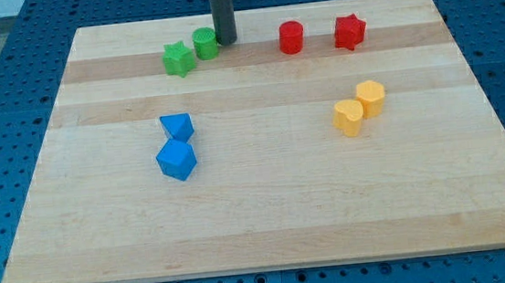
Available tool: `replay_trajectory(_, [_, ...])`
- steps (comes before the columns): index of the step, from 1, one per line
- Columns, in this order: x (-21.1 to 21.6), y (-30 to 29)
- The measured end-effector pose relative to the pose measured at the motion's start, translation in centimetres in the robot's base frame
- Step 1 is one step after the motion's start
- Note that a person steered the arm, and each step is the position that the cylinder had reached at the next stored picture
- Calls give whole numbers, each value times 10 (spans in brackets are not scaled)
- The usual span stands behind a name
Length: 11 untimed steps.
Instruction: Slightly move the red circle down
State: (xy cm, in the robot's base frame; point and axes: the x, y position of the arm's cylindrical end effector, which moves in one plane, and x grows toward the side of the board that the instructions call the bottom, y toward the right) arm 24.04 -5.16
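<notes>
Camera view — two red blocks [291, 37], two green [204, 43] (my tip [225, 41] beside), two blue [177, 159], two yellow [348, 117].

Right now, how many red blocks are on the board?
2. The red circle sits near the view's top, right of my tip. The red star is just right of the circle, apart from it. None seems hidden.

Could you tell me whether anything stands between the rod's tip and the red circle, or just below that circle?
Nothing visible does. My tip sits beside the green circle, with bare board between it and the red circle. The board directly below the circle is also free.
</notes>
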Motion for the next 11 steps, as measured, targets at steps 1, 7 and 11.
replay_trajectory(1, [-8, 0])
replay_trajectory(7, [7, 87])
replay_trajectory(11, [38, 80])
